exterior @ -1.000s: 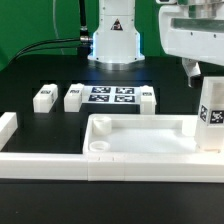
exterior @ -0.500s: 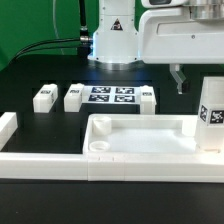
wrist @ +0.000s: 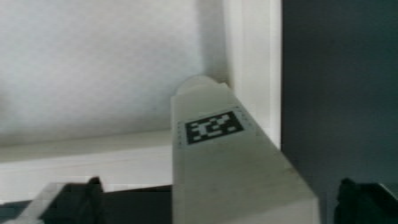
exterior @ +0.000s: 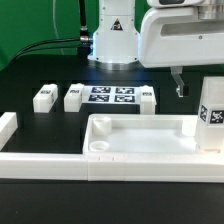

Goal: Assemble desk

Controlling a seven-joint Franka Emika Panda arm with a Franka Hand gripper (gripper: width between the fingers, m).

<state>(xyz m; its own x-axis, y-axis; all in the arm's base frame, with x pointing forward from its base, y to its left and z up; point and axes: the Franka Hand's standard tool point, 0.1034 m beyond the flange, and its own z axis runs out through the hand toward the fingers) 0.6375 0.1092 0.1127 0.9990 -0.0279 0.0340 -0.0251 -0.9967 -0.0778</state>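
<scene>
The white desk top (exterior: 150, 124), a tray with a raised rim and a round socket (exterior: 98, 147), lies in front. One white tagged leg (exterior: 211, 112) stands upright at the top's corner on the exterior view's right. My gripper (exterior: 197, 86) hangs with its fingers on either side of that leg's upper part, open and empty. In the wrist view the tagged leg (wrist: 217, 140) rises between my two dark fingertips (wrist: 71, 203), which stand wide apart and do not touch it; the gripper (wrist: 217, 206) is open there. Three more legs (exterior: 43, 97) (exterior: 74, 97) (exterior: 147, 99) lie at the back.
The marker board (exterior: 110, 96) lies flat between the loose legs. A low white border wall (exterior: 60, 166) runs along the front, with a raised end piece (exterior: 8, 128) on the exterior view's left. The arm's base (exterior: 115, 40) stands at the back.
My gripper has turned on the spot at the upright leg. The leg and the desk top have stayed in place.
</scene>
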